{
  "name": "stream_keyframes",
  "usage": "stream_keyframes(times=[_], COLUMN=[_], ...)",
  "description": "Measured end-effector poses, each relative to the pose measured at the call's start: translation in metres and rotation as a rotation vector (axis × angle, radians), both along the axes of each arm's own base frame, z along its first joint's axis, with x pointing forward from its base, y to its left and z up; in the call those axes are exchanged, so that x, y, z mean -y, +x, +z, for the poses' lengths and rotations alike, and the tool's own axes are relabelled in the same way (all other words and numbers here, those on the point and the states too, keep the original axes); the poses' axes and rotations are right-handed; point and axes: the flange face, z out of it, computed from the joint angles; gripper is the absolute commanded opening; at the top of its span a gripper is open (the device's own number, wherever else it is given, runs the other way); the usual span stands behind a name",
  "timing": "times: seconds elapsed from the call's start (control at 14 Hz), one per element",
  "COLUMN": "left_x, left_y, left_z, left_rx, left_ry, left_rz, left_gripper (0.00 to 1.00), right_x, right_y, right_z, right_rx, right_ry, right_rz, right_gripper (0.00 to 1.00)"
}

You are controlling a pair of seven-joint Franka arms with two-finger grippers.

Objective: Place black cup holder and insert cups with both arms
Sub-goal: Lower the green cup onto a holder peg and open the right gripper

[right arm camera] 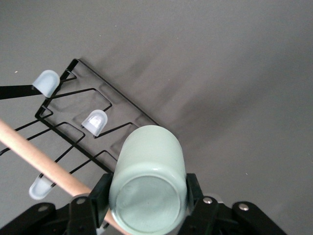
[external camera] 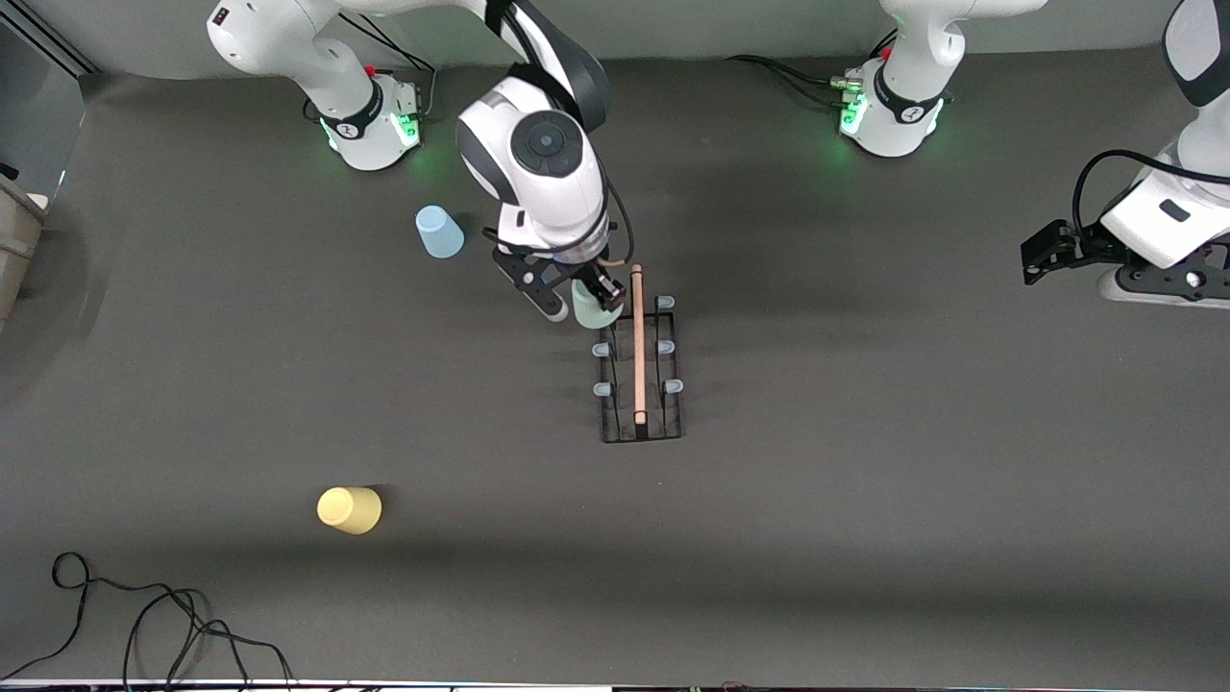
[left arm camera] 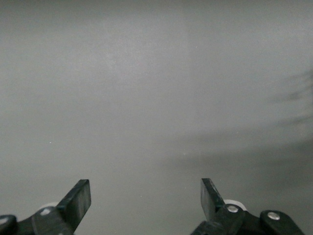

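Cable (external camera: 144, 625) near yellow cup (external camera: 350, 509)

A dark grey, matte bench (external camera: 865, 538) fills nearly the whole front view — its surface plain and evenly lit, with soft shadows lying in broad bands across it. A loose black cable (external camera: 144, 625) curls on the bench at the edge nearest the front camera, toward the right arm's end. Along the top runs a paler grey wall (external camera: 730, 24) — at that same end, a beige box-like object (external camera: 14, 240) shows partly.
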Motion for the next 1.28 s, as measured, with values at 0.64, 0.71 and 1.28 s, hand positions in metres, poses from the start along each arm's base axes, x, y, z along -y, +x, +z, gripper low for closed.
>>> stream_keyframes(times=[0.64, 0.71, 1.28], left_x=[0.000, 0.000, 0.000], left_y=[0.003, 0.003, 0.003], left_z=[-0.006, -0.007, -0.007], left_rx=[-0.011, -0.012, -0.012], left_ry=[0.000, 0.000, 0.000], left_rz=[-0.001, -0.001, 0.000], left_gripper=[1.00, 1.00, 1.00], right_x=[0.000, 0.000, 0.155], right_y=[0.016, 0.018, 0.113], right_z=[0.007, 0.028, 0.134], right_rx=[-0.004, -0.013, 0.013], right_ry=[-0.017, -0.021, -0.086], right_rz=[-0.017, -0.019, 0.297], right_gripper=[1.00, 1.00, 1.00])
